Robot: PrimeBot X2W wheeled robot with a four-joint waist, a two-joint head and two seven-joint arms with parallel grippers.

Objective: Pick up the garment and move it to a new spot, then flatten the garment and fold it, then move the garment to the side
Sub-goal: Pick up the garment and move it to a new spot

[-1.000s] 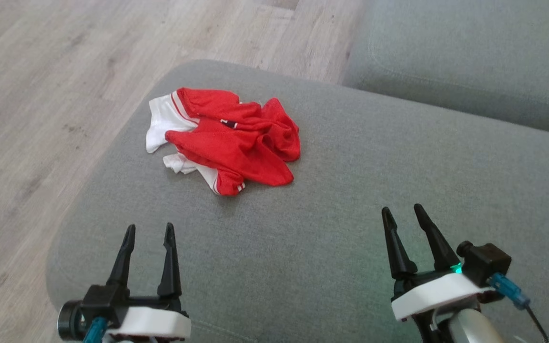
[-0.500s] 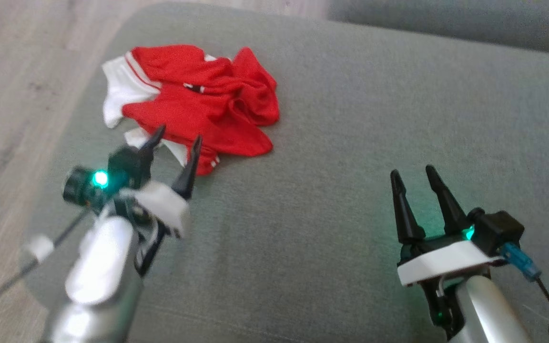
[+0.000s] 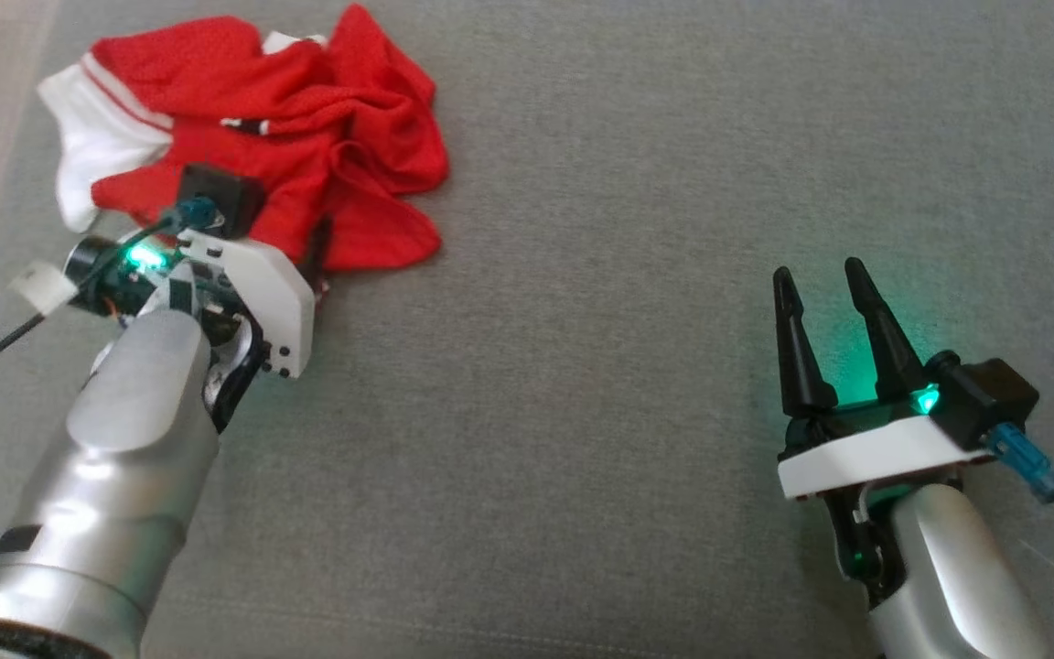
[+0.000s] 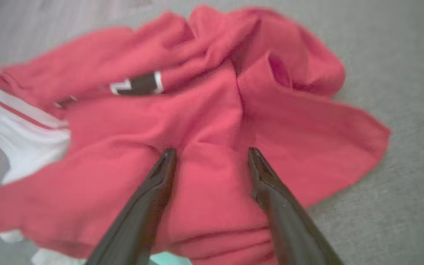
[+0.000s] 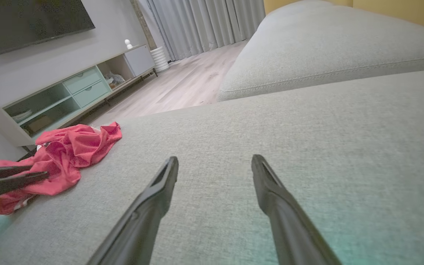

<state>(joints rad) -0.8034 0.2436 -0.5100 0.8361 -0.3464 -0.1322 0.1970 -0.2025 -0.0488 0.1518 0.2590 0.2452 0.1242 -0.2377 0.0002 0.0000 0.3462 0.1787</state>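
The grey sofa carries a crumpled red-and-white garment at its far left edge. The left gripper sits over the garment's near part, jaws apart above the red cloth. The right gripper, jaws also apart and holding nothing, is over bare sofa well to the right.

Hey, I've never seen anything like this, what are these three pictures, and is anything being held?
This is a wheeled robot with two arms; each ends in a claw of two long dark fingers. One picture comes from a camera on its head, looking down at a grey sofa cushion. The other two come from wrist cameras, looking along each claw's fingers. A crumpled red and white garment lies on the cushion. The left claw is open right at the red cloth; the right claw is open over bare cushion. Neither holds anything.
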